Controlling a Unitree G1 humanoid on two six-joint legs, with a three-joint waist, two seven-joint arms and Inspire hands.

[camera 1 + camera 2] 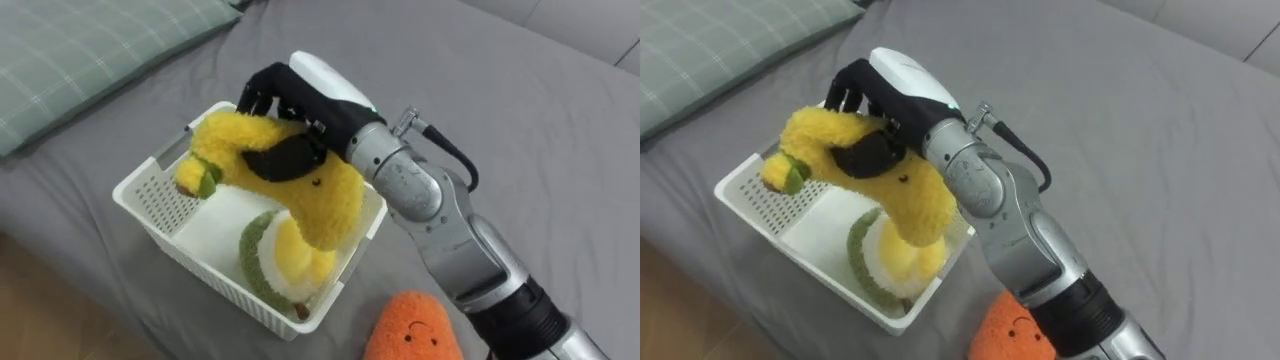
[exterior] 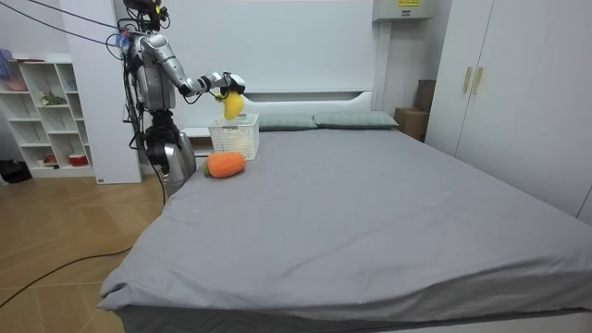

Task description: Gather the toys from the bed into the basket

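Grey bed (image 1: 560, 120), white basket (image 1: 150, 195), right hand (image 1: 300, 90) fingers (image 1: 252, 98) clamped round yellow plush (image 1: 320, 205) above

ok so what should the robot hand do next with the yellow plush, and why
Probably lower slightly and open. The right robot hand is curled round the yellow plush, which hangs over the white basket with its lower end by the green-and-yellow toy inside. Releasing should drop it in, freeing the hand for the orange plush beside the basket.

The grey bed (image 1: 560, 120) bears a white basket (image 1: 150, 195), an orange plush toy (image 1: 415, 330) and a checked pillow (image 1: 90, 50).
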